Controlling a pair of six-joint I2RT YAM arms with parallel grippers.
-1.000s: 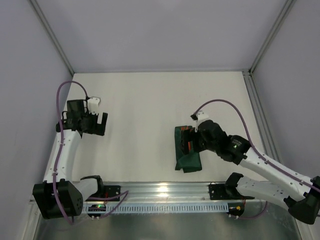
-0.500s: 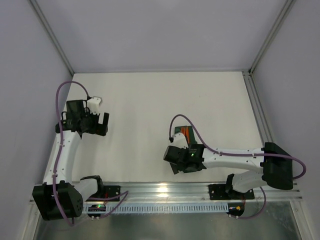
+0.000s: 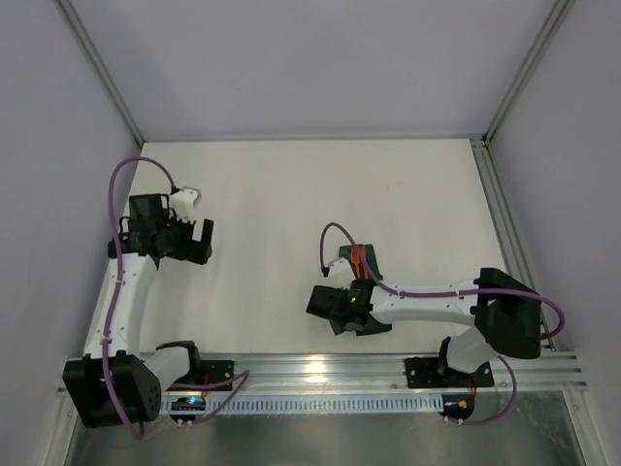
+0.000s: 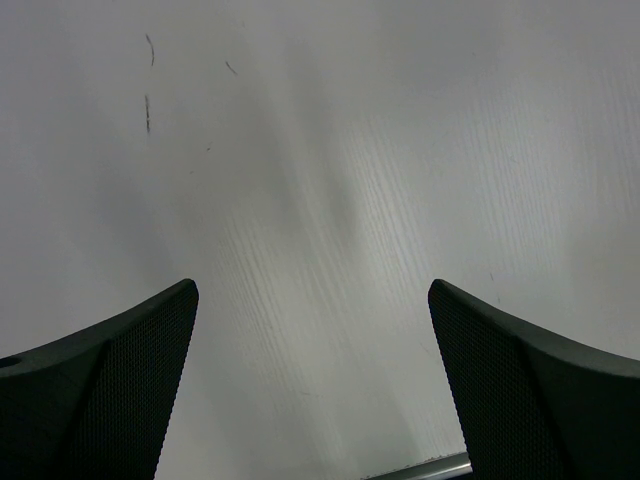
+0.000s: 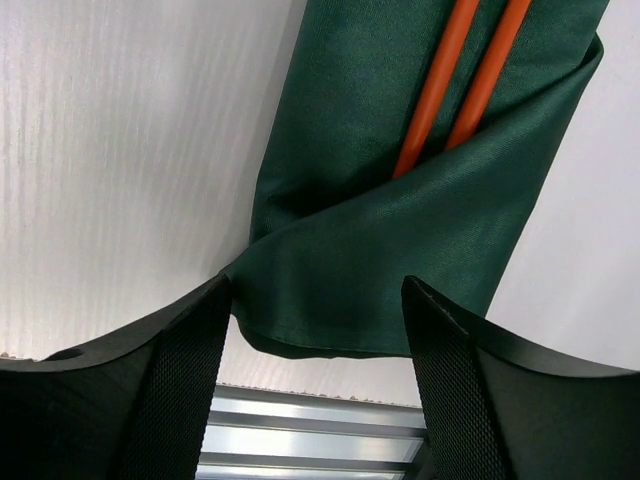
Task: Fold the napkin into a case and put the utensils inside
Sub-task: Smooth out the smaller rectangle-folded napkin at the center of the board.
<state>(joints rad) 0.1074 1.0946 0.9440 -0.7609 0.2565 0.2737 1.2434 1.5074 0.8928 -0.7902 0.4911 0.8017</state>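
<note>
The dark green napkin, folded into a narrow case (image 5: 400, 230), lies right of the table's middle, and its far end (image 3: 367, 254) shows past my right arm. Two orange utensils (image 5: 470, 70) stick out from under its diagonal flap, a strip of orange (image 3: 358, 262) also showing from above. My right gripper (image 5: 317, 285) hovers open over the case's near end, its jaws astride the cloth and the left finger (image 5: 190, 360) at the folded corner; from above it (image 3: 351, 316) covers most of the case. At the far left, my left gripper (image 3: 199, 243) is open over bare table (image 4: 312, 290).
A metal rail (image 5: 330, 430) runs along the table's near edge just in front of the case. Grey walls (image 3: 58, 194) close in the table on the left, back and right. Purple cables (image 3: 121, 184) loop over both arms.
My right arm has swung round, carrying its gripper from over the case's middle to the case's near end, and its jaws have narrowed somewhat. The left arm has stayed still.
</note>
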